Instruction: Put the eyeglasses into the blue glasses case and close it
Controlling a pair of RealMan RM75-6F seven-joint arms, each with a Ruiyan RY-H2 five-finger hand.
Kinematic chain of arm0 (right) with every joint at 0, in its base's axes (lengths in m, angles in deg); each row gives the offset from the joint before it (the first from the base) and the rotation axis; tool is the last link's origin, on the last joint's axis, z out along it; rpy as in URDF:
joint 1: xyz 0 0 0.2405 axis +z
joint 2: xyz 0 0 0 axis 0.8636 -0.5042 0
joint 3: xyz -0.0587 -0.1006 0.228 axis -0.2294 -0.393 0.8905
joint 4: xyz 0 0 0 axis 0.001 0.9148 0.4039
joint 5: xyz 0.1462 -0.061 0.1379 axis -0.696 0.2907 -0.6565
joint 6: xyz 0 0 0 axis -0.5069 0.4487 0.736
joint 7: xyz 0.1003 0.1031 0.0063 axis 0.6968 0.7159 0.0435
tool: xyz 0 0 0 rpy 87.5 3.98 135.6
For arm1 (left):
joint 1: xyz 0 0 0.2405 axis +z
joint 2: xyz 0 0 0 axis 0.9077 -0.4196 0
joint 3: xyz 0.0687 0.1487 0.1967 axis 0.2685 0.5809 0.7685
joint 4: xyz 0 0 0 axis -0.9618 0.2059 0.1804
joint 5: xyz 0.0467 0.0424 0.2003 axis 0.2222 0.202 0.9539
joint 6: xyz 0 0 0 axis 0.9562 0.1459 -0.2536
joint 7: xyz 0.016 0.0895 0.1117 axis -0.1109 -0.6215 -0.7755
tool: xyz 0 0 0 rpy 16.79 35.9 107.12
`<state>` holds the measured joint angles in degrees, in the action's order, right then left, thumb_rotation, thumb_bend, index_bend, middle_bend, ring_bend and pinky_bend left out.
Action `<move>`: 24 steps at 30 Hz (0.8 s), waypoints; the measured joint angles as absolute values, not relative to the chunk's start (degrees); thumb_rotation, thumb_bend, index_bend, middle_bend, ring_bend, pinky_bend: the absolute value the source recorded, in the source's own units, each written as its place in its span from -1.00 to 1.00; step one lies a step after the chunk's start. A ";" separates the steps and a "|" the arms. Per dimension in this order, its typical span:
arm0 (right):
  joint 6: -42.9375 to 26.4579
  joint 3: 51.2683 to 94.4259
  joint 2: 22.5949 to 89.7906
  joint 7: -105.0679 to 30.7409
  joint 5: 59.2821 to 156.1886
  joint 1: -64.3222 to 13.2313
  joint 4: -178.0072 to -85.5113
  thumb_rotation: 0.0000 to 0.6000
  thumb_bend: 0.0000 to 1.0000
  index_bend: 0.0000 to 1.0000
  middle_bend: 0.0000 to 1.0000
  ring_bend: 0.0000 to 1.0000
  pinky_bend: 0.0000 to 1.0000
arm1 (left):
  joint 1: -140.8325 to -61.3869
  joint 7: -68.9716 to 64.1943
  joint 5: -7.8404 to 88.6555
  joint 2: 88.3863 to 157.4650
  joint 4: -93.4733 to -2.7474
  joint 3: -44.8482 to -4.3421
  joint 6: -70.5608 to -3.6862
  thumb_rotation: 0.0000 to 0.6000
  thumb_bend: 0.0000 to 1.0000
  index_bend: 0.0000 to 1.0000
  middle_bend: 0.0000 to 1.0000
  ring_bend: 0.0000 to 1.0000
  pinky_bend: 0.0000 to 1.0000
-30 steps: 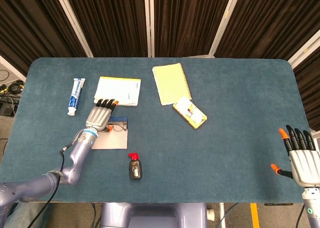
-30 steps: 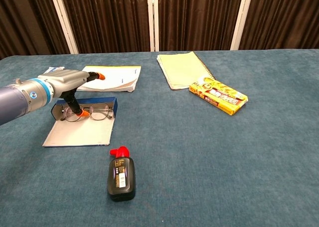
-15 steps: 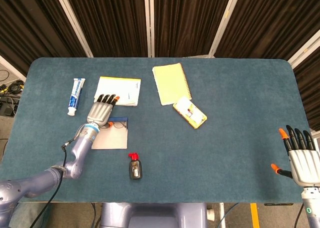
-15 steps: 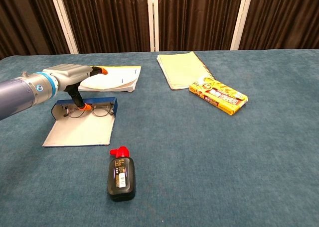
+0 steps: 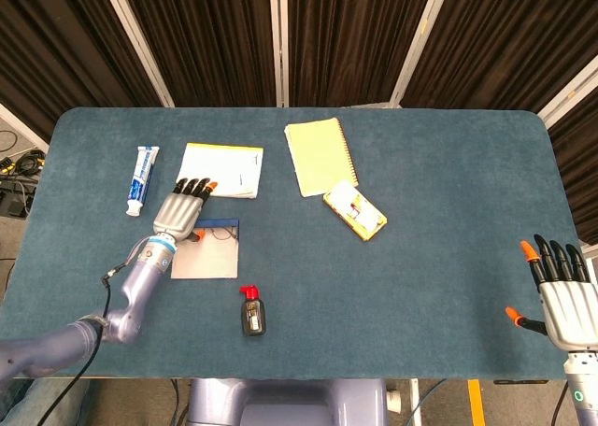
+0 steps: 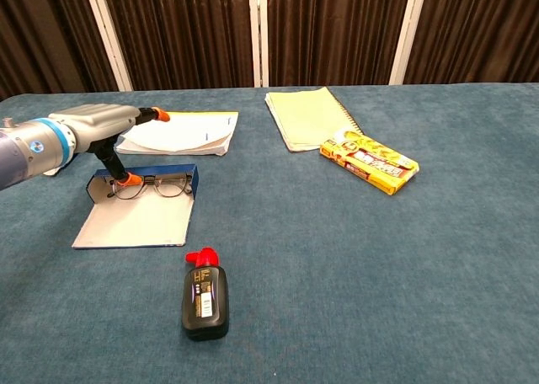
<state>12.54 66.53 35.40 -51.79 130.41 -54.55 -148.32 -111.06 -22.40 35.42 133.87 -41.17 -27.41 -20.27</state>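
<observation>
Eyeglasses (image 6: pixel 153 184) rest inside the open blue glasses case (image 6: pixel 139 216), thin wire rims against its upright blue wall, pale flat lid lying on the felt-like counter (image 6: pixel 354 258). Left hand (image 6: pixel 101 127) hovers over the case's left end, fingers apart, thumb down near the frame, probably placed to fold the lid. Right hand (image 5: pixel 561 295) idles splayed, well apart.

Blue-covered table (image 5: pixel 439 211) with scattered items.
On it: toothpaste (image 5: pixel 143 179), white booklet (image 5: pixel 227 168), yellow notepad (image 5: pixel 320 156), snack packet (image 5: pixel 355 210), open glasses case (image 5: pixel 207 256), ink bottle (image 5: pixel 252 312).
</observation>
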 measured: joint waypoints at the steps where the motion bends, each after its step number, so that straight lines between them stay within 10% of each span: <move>1: 12.61 66.52 35.37 -51.73 130.48 -54.58 -148.35 1.00 -1.00 -1.00 -1.00 -1.00 -1.00 | -110.75 -22.22 35.62 133.35 -42.11 -27.27 -20.54 1.00 -0.46 -1.00 -1.00 -1.00 -1.00; 24: 12.47 66.13 34.41 -48.57 131.36 -54.64 -148.38 1.00 -1.00 -1.00 -1.00 -1.00 -1.00 | -99.35 -16.61 51.85 126.91 -56.66 -17.44 -32.86 1.00 -0.40 -1.00 -1.00 -1.00 -1.00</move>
